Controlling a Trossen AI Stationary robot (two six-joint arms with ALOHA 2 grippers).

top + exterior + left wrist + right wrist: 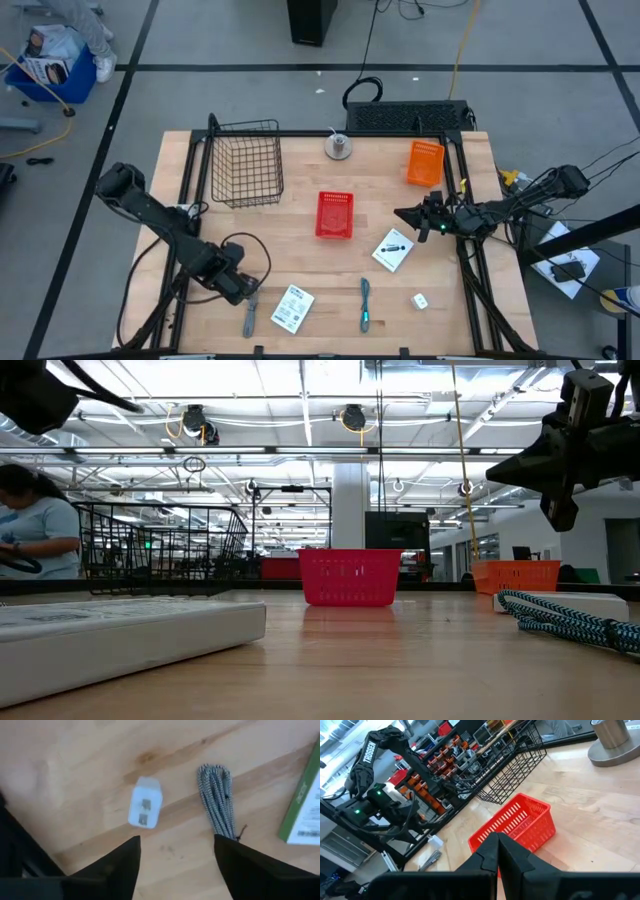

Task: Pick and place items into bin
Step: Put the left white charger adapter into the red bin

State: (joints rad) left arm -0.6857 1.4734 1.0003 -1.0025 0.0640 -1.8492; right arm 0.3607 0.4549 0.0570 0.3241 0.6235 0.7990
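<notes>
My left gripper [243,290] [177,852] hangs open over the table's near left part, fingers pointing down. Below it on the wood lie a small white block [145,807] and a grey braided stick-like bundle [217,802] [249,318], neither one between the fingers. Right of them lies a flat white packet [292,308] [305,805]. A teal and grey bundle [366,305], a second white block [420,300] and a second packet [393,250] lie farther right. The red bin [334,214] stands mid-table. My right gripper [403,214] [497,842] waits shut, right of the bin, above the table.
A black wire basket [245,160] stands at the far left, a metal cylinder [339,146] at the far middle and an orange bin [425,162] at the far right. A person [35,525] shows beyond the table in the low view.
</notes>
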